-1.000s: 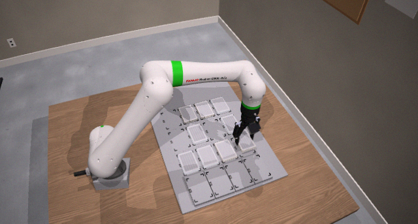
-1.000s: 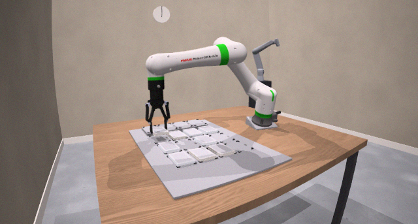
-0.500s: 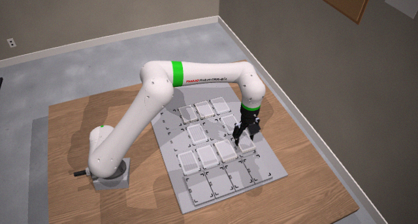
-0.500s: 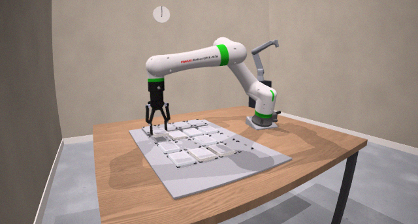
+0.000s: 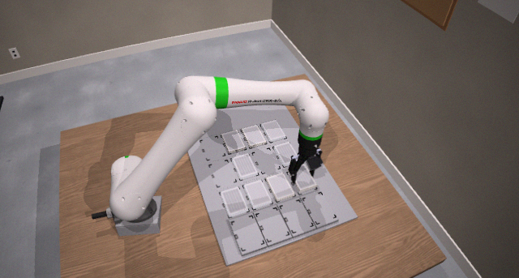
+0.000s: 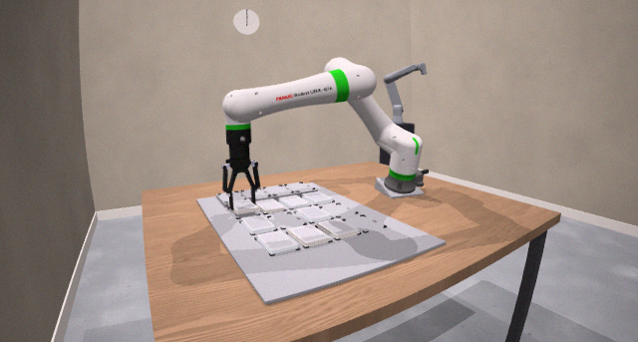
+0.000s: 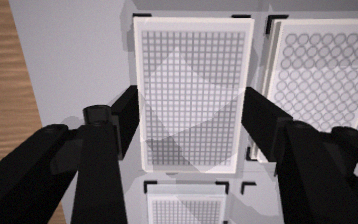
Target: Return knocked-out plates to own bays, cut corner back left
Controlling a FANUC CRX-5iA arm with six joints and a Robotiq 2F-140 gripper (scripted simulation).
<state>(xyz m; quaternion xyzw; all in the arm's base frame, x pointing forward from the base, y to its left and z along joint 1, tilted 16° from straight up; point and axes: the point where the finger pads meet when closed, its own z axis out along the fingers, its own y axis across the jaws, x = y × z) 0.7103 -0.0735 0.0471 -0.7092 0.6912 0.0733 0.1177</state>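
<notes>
My gripper (image 5: 303, 178) (image 6: 242, 204) (image 7: 190, 101) is shut on a pale 384-well plate (image 5: 306, 184) (image 6: 245, 206) (image 7: 190, 120). The plate is held low over bay 43, level as far as I can tell; two of the bay's corner pieces show past its far edge in the wrist view, the others are hidden. Its cut corner is at the back left. The 96-well plate (image 5: 280, 186) (image 6: 270, 205) (image 7: 325, 80) in bay 33 stands close beside the right finger and looks slightly skewed in the wrist view. A 384-well plate (image 5: 285, 153) (image 6: 258, 224) (image 7: 186, 210) sits at bay 42.
Plates also stand at bay 13 (image 5: 233, 201), bay 23 (image 5: 257, 194), bay 22 (image 5: 245, 165), bay 21 (image 5: 233, 141), bay 31 (image 5: 254, 135) and bay 41 (image 5: 273, 130). Column 4's raised floors (image 5: 247, 233) lie beside column 3, with no plates on them.
</notes>
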